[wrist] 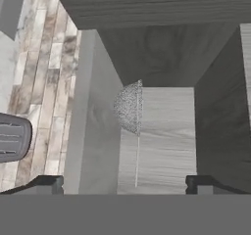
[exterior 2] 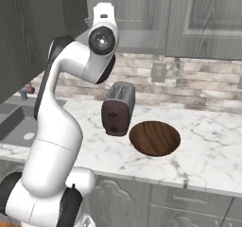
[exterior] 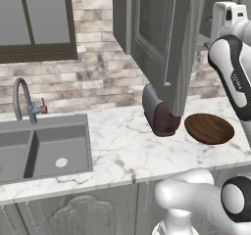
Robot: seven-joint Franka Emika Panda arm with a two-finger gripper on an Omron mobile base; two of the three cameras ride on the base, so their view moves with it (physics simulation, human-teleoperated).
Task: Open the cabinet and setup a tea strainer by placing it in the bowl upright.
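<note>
The cabinet door stands swung open over the counter, and the same door fills the left of the right base view. My hand reaches up toward the cabinet opening. In the hand view I look into the cabinet interior, where the tea strainer, a small speckled silvery mesh cup, rests against a pale wood panel. My gripper is open, well short of the strainer, with nothing between its fingers. The dark brown wooden bowl sits empty on the marble counter, right of the toaster.
A dark red and grey toaster stands beside the bowl, just under the open door. A sink with a faucet lies to the left, below a dark-framed window. More shut upper cabinets hang to the right.
</note>
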